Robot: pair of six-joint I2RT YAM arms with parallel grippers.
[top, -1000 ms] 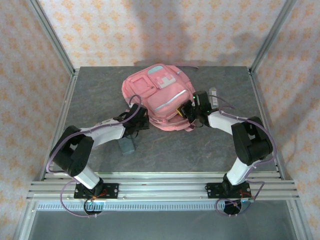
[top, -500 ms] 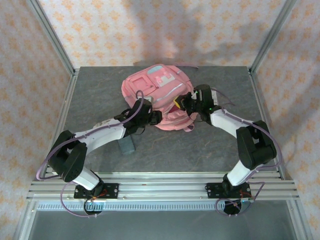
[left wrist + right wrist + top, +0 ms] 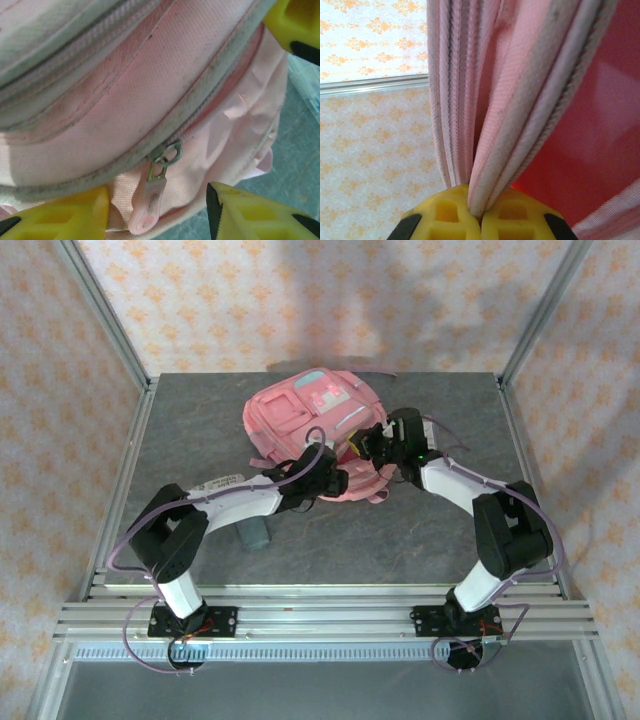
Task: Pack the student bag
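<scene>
Student bag (image 3: 300,418) lies flat on the bench (image 3: 420,530), back-centre, front pockets & light-blue patch facing up, top end toward the arms. Main zip is partly undone at that near end; red lining (image 3: 600,125) shows in the gap in the R wrist view.

R tool (image 3: 366,446) sits at the bag's near-right edge, clenched on the bag. Its own cam shows the yellow fingers (image 3: 451,212) meeting w/ a fold of pink fabric + zip tape pinched btwn them, fabric drawn up taut.

L tool (image 3: 335,480) is at the bag's near edge, just left of the R tool, close but apart. In the L wrist cam the jaws are released, one yellow finger either side of the zip pull (image 3: 149,205). The pull is a pink tab hanging off a metal ring on the grey-edged zip track. Neither finger touches the tab and nothing is gripped. Another yellow finger pokes in at the top-right corner of that view.

Further out, a small grey-blue block (image 3: 255,532) sits on the bench by the L forearm, well apart from the bag. Bench is dark grey, walls (image 3: 300,300) have orange-flower paper, alu frame posts (image 3: 105,315) stand at the corners.
</scene>
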